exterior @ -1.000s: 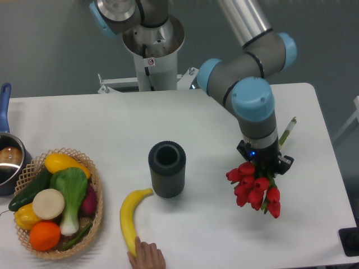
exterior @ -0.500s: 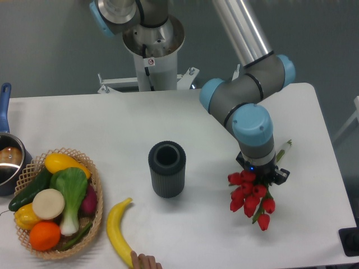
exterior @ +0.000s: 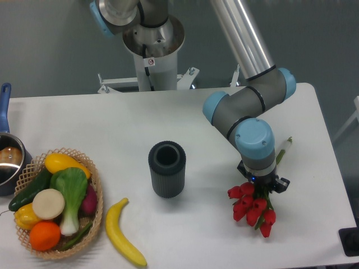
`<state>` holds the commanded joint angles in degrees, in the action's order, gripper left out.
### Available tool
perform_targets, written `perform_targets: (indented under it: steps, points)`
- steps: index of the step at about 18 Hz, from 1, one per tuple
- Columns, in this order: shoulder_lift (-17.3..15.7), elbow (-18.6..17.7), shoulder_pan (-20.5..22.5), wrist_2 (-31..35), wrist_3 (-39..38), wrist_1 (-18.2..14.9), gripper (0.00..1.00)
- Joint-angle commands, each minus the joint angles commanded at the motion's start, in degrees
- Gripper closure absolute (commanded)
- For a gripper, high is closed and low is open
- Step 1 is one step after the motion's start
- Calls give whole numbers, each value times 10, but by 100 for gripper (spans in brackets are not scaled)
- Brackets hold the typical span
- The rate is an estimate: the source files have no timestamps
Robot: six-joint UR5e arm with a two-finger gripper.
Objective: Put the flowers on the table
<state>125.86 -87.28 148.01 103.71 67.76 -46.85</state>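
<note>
Flowers [exterior: 252, 205] buds-near, stems far-right.

pincer [exterior: 262, 185] jaws visible below wrist | flowers [exterior: 252, 208] stems mostly hidden | pot [exterior: 7, 154] cropped

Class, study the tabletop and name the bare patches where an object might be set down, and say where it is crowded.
Bare white table runs along the back edge, from above the basket to behind the black cup. Another patch lies between cup and flowers. The left side is crowded: pot, basket, banana. The hand occupies the right.
</note>
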Motion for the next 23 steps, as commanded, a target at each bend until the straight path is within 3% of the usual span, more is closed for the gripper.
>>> perform_targets:
  steps: [3,6,11,14,18,22,23]
  points:
    - [-3,8,1,-1,4,1,3]
    - [-17,9,5,-2,2,2,0]
    - [-101,10,45,-48,5,-3,0]
    - [-133,5,62,-86,14,-14,0]
    - [-188,8,76,-107,74,-74,0]
    - [-221,32,118,-113,239,-222,0]
    - [-231,38,129,-114,272,-245,0]
